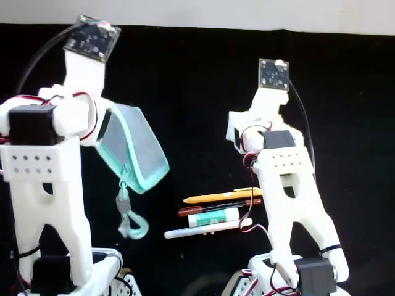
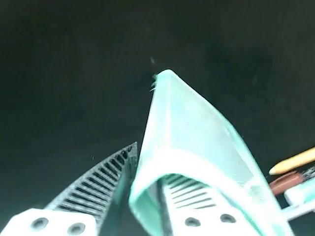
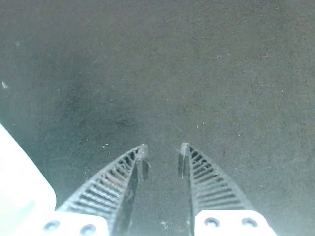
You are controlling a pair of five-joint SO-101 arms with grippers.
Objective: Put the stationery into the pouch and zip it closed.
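Translucent teal-edged pouch (image 1: 133, 148): clamped in left claw (image 2: 146, 152), hanging above black table (image 1: 185, 74), left of the stationery.
Right claw (image 3: 162, 157): apart, empty.
Yellow pencil (image 1: 222, 197), brown pen (image 1: 216, 208), green-white tube (image 1: 213, 216), white marker (image 1: 200, 230): lying close together.
Risks: gripping one probably scatters its neighbours; the edge-held pouch may slip.

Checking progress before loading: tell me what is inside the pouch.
Through the clear wall of the pouch no stationery shows inside; the pens lie on the table. The end clamped in the left pincer is visible in the wrist view.

Teal-trimmed clear pouch (image 1: 136, 145); black table (image 1: 185, 92); yellow pencil (image 1: 219, 197).
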